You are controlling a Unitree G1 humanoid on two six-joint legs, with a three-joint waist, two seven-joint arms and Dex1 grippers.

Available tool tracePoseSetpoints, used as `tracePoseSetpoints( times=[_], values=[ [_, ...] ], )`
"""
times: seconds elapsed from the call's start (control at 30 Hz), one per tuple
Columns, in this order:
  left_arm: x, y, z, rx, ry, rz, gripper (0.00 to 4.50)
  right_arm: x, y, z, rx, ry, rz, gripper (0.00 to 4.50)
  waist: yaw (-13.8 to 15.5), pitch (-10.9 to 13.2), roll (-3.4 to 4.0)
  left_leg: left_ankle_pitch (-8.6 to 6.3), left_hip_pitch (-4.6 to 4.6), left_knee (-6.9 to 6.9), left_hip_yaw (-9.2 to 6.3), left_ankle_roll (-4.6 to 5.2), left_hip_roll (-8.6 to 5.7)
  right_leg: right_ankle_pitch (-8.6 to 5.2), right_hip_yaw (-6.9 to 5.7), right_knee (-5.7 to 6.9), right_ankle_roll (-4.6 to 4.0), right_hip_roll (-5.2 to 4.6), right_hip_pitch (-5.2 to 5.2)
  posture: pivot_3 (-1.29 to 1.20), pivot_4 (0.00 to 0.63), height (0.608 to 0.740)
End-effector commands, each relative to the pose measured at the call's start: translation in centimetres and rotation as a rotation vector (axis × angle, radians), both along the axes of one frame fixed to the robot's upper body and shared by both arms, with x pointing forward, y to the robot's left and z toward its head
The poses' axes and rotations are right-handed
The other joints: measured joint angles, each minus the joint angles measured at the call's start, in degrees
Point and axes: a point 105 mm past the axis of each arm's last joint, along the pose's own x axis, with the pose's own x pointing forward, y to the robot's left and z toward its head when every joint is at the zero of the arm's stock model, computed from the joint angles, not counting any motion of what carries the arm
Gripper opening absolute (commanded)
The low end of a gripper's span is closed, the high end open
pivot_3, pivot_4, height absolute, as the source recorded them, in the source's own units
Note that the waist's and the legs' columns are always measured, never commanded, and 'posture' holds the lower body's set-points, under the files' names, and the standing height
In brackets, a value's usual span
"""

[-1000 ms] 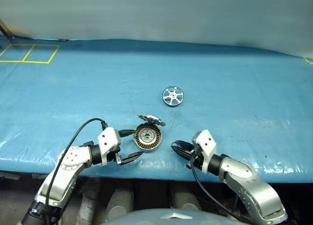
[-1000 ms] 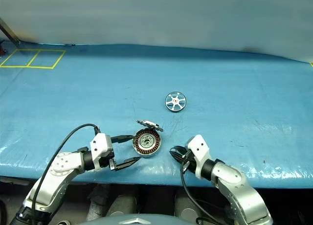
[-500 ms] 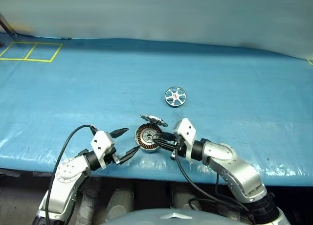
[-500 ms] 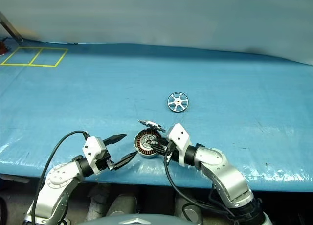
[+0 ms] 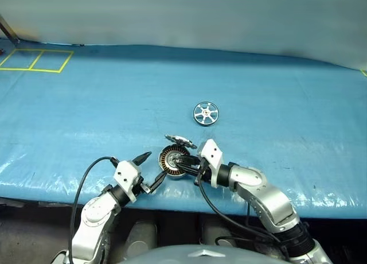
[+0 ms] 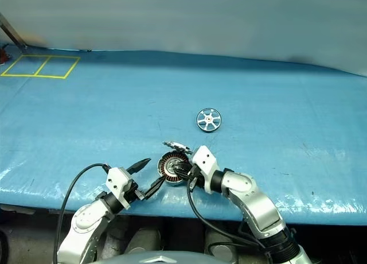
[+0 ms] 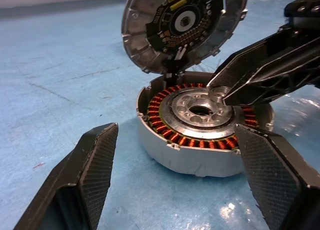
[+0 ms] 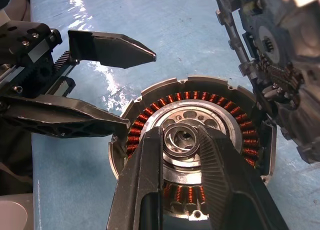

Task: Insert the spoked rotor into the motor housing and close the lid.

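A blue plastic-covered surface (image 5: 86,115) stretches away from the robot, with a yellow taped rectangle (image 5: 34,61) at its far left corner.

Near the front edge, about at the centre, sits the motor housing (image 5: 174,162), a shallow round silver cup with a ring of copper windings around a pale metal centre. Its lid (image 5: 180,140) stands raised on the hinge at the housing's 12 o'clock rim, tilted back so that the inner face with a small circuit board shows in the left wrist view (image 7: 185,25). The housing is open and holds no wheel.

The spoked rotor (image 5: 205,113), a small silver wheel with a dark rim, lies flat on the surface at about 1 o'clock from the housing, well apart from it and from both arms.

The left pincer (image 5: 150,169) comes in from 8 o'clock of the housing. Its two black fingers are spread wide and hold nothing; one tip points past the housing's 9 o'clock side, the other lies just beside its near rim.

The right pincer (image 5: 182,161) reaches in from 4 o'clock, over the housing. Its fingers (image 8: 150,165) stand narrow, tips over the pale metal centre and gripping a small metal ring there.
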Motion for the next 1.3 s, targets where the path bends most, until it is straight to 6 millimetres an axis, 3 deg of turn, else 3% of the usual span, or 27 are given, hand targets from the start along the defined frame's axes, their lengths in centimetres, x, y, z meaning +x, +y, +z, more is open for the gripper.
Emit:
tracePoseSetpoints(
  times=[0.03,0.87,1.3],
  values=[
    [-0.4,-0.6,0.4,-0.034,-0.01,-0.002,3.98,0.2,0.4,1.1,0.022,-0.056,0.008,0.66,-0.1,0.0,0.0,0.0,0.0,0.0,0.0,0.0,0.0,0.0,0.0,0.0,0.0,0.0,0.0,0.0,0.15,0.74],
    [-0.7,-1.6,0.0,-0.023,0.017,0.001,3.98,1.6,0.5,-0.2,-0.064,-0.093,-0.04,0.66,-0.1,0.0,0.04,0.02,0.01,0.04,-0.03,-0.02,-0.02,0.02,-0.03,0.02,0.02,0.0,0.04,0.0,0.15,0.74],
    [-1.0,-1.7,-0.5,0.005,0.038,0.002,3.98,1.2,0.7,-0.3,-0.065,-0.079,0.006,0.66,-0.1,-0.1,0.06,0.03,0.07,0.05,-0.03,-0.03,-0.02,0.02,-0.04,0.03,0.04,0.0,0.1,0.0,0.15,0.74]
  ],
)
